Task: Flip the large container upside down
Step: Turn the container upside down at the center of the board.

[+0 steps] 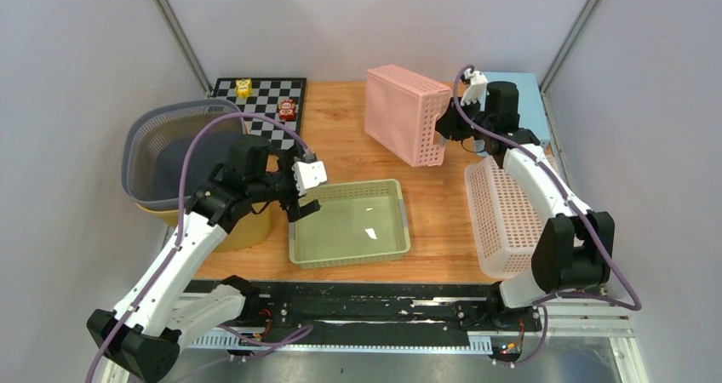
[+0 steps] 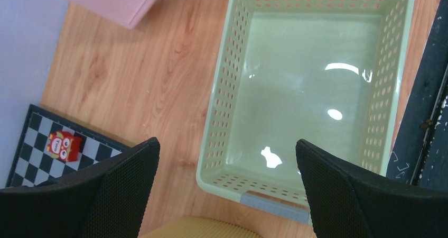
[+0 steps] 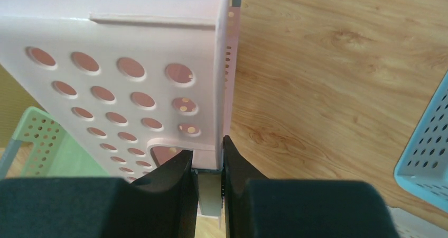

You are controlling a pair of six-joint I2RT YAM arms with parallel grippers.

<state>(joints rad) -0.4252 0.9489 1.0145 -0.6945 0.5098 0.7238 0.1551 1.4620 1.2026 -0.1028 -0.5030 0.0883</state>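
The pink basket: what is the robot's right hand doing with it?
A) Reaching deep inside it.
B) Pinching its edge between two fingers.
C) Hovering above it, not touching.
B: the right wrist view shows the right hand closed on the pink basket, with one finger on each side of its wall at the rim.
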